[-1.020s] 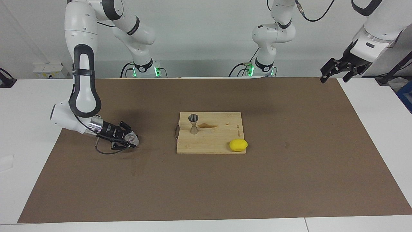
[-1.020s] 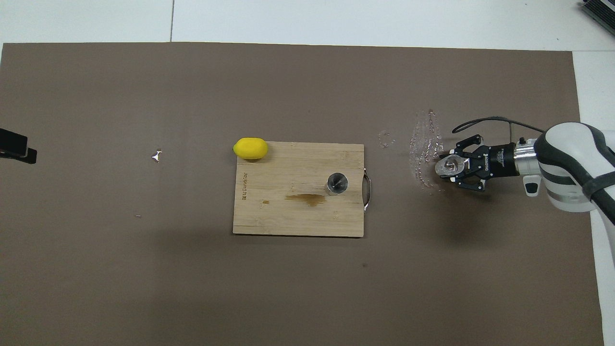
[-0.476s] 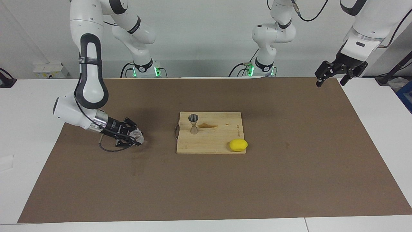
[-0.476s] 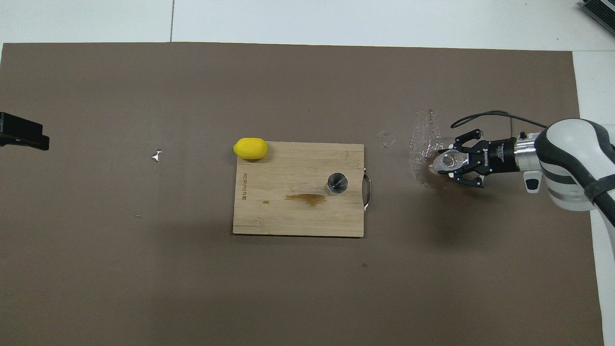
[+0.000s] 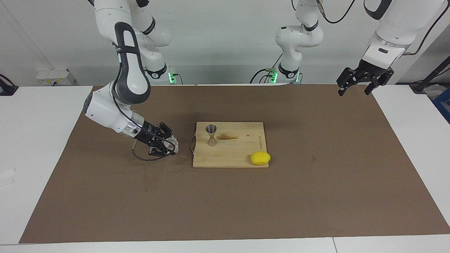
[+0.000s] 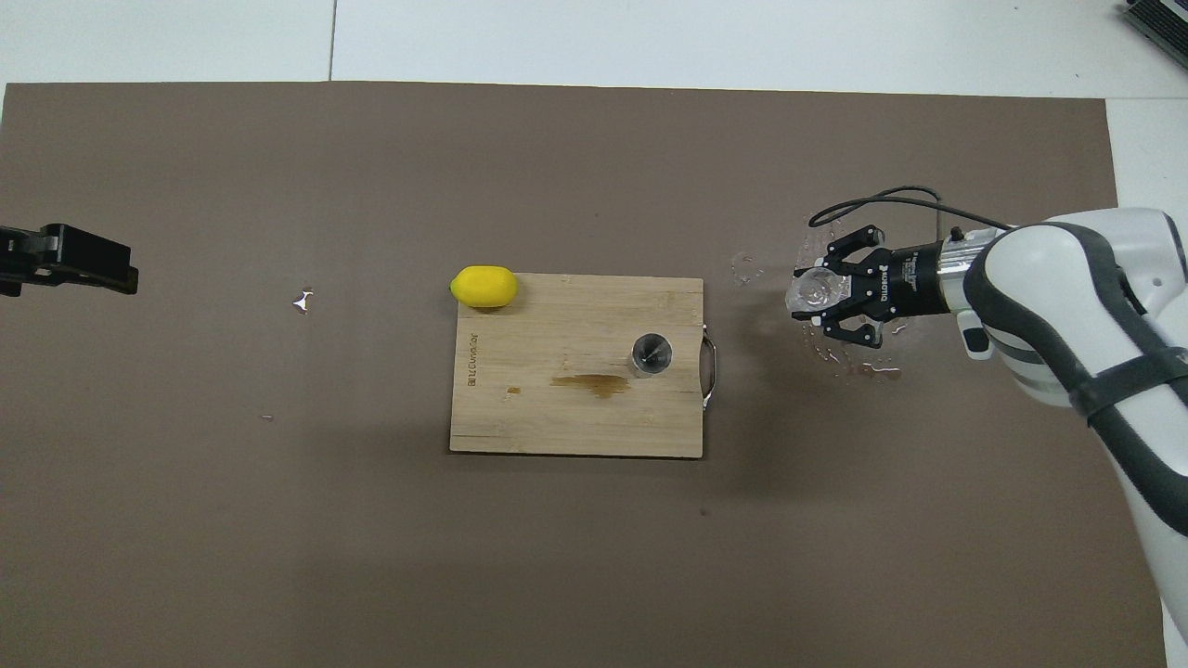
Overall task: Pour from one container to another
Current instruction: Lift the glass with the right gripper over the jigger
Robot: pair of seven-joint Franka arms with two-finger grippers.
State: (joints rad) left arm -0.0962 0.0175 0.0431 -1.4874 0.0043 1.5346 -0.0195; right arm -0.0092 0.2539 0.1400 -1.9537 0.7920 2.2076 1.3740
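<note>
With our right gripper (image 5: 172, 146) clamped on the glass tumbler (image 5: 171, 144) just above the mat beside the cutting board (image 5: 239, 154), where the jigger (image 5: 211, 135) stands upright, the pour is not yet done, and our left gripper (image 5: 355, 84) waits open.

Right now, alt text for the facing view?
The right gripper, shut on a small clear glass tumbler, hangs beside a wooden cutting board bearing a silver hourglass-shaped metal jigger and a yellow lemon. The left gripper waits open.
</note>
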